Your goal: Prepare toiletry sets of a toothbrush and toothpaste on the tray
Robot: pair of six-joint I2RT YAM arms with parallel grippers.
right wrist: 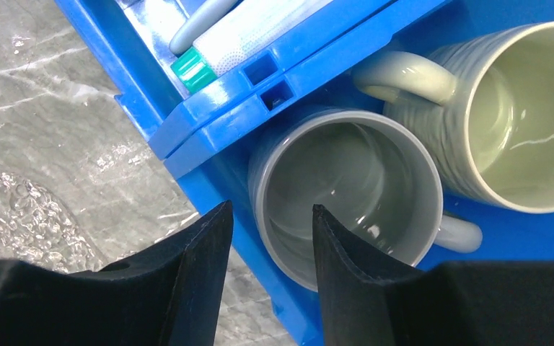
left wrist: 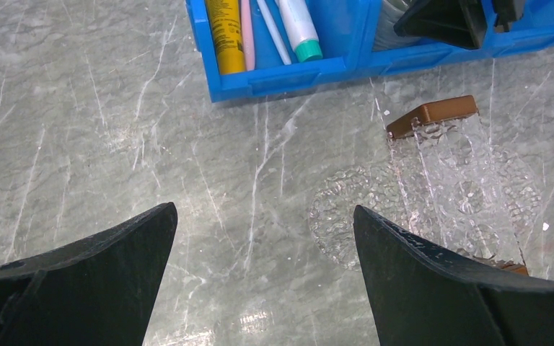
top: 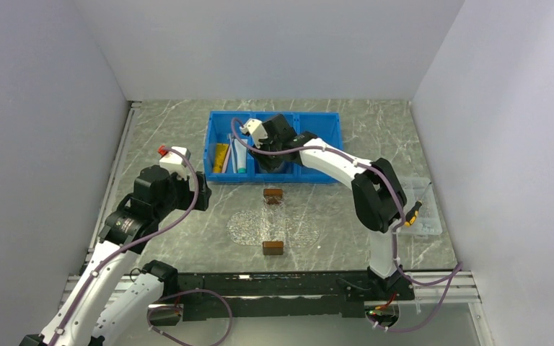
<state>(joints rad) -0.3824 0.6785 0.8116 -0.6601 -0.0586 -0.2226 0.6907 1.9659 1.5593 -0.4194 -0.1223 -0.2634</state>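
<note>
Tray (top: 299, 229): clear, glittery oval, lying on the marble table (left wrist: 79, 130) at centre, just near of the blue bin (top: 274, 114). No brush or tube is on it. One brown block (top: 273, 194) sits at the tray's far rim and a second brown block (top: 273, 247) at its near rim; whether they lie on or under the rim cannot be told. All task items are in the bin's left compartment, lying lengthwise side by side. From left to right they are the yellow toothpaste tube (left wrist: 225, 32), the pink toothbrush (left wrist: 247, 32), the pale toothbrush (left wrist: 273, 32) and the white toothpaste tube (left wrist: 299, 25), whose teal cap points toward the near wall. Left gripper (left wrist: 263, 213): spread fully wide, holding nothing, hovering over bare table left of the tray and near of the bin's left end. Right gripper (right wrist: 270, 209): reached down into the bin's middle compartment, jaws about half apart. They straddle the left wall of a grey mug (right wrist: 346, 180), one finger outside and one inside. A gap shows on both sides of the wall, so there is no grip. A pale ribbed mug (right wrist: 519, 108) stands just behind the grey one. Clear rectangular box (top: 424, 213): at the right edge of the table, well apart from the tray.
</note>
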